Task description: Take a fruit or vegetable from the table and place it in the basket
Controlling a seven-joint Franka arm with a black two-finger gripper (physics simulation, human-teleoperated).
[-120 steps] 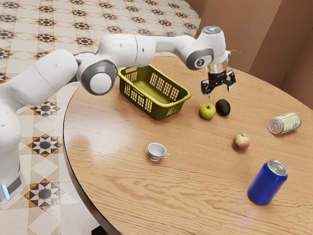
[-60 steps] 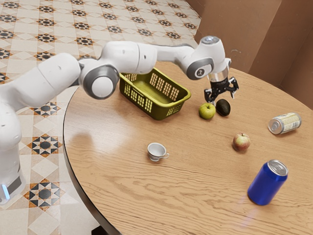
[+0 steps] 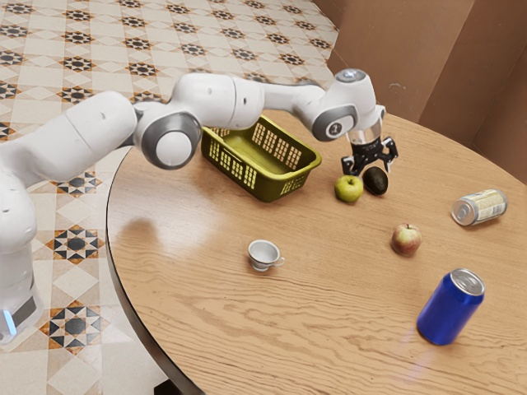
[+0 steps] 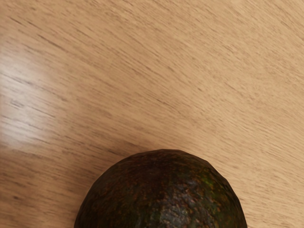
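In the exterior view my gripper (image 3: 368, 167) is low over the dark avocado (image 3: 375, 181), its two fingers spread open, one toward the green apple and the other on the avocado's far side. The avocado rests on the table, and in the wrist view the avocado (image 4: 164, 194) is large at the lower edge, just under my hand. A green apple (image 3: 348, 189) lies right beside it. The red-yellow apple (image 3: 406, 239) stands apart, nearer the camera. The olive-green basket (image 3: 269, 186) is toward the exterior view's left.
A small white cup (image 3: 263, 254) stands on the wooden table (image 3: 329, 313) in front of the basket. Toward the exterior view's right are a can lying on its side (image 3: 479, 207) and an upright blue can (image 3: 450, 307).
My hand has come down from above the fruit to right over the avocado, with the fingers still apart. The fruit, the basket and the other objects have kept their places.
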